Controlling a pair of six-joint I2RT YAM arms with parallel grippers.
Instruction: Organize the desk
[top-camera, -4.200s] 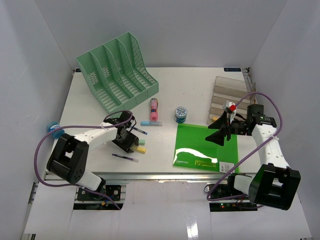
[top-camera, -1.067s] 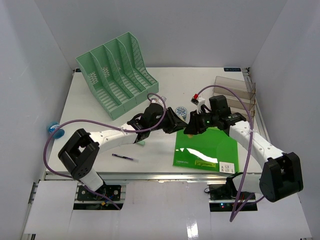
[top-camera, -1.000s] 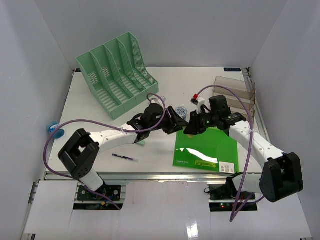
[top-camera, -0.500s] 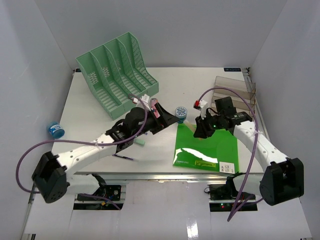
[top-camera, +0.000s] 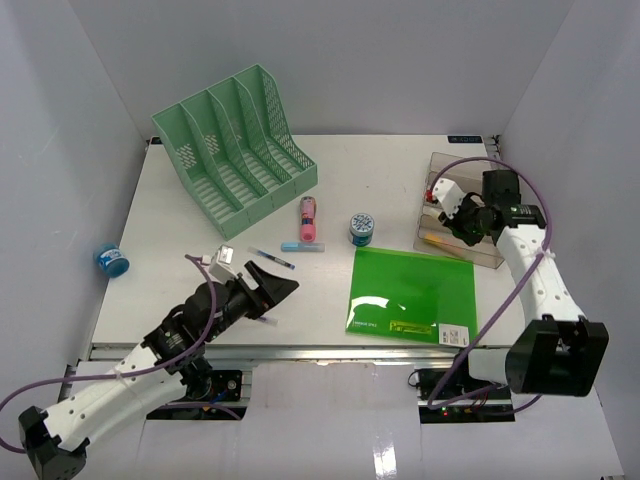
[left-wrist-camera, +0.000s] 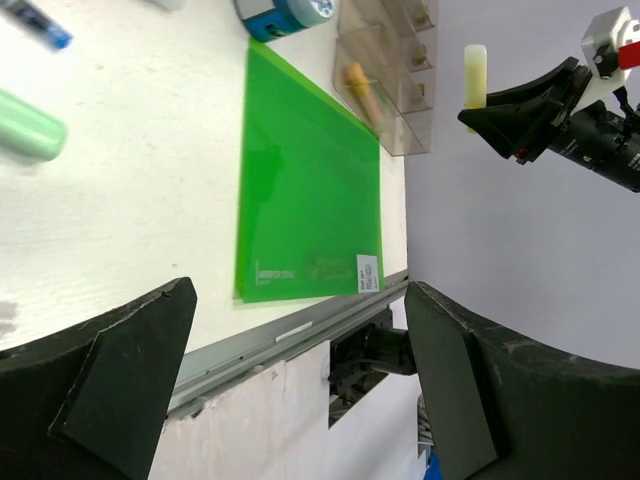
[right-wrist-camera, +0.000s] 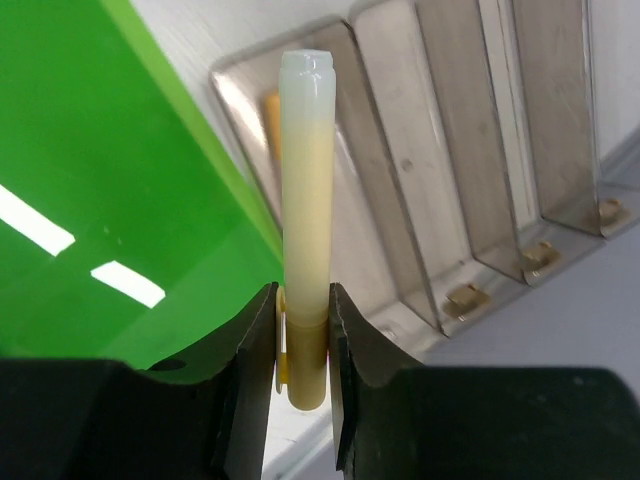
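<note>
Filling the middle of the overhead view between grey walls: the desk, white top, metal rail at the near edge.

Over the clear tray at the desk's right rear: right gripper, jaws clamped on the lower end of a pale yellow highlighter. Barrel sticking straight out past the fingertips, roughly in line with the tray's long slots, probably so as to drop in lengthwise. Something orange-yellow in the nearest slot; cannot tell what.

Near the front edge, left of centre: left gripper, jaws spread wide, nothing between them. Faces the green folder in its wrist view, touches nothing. Reads as free for the next pick.

Loose on the white top: pink stick with a light-blue marker just below it; blue jar near the folder's far corner; blue pen just ahead of the left gripper; pale green marker at the edge of the left wrist view. At the left rear, mint file rack, slots up, likely the folder's home. At the desk's left edge, by the wall, a second blue jar.

Judged stage: sorting pens into the tray, well short of done. Next: lower the highlighter into a slot, then release. Risk: held by one end only, so could catch a divider and tip out.
</note>
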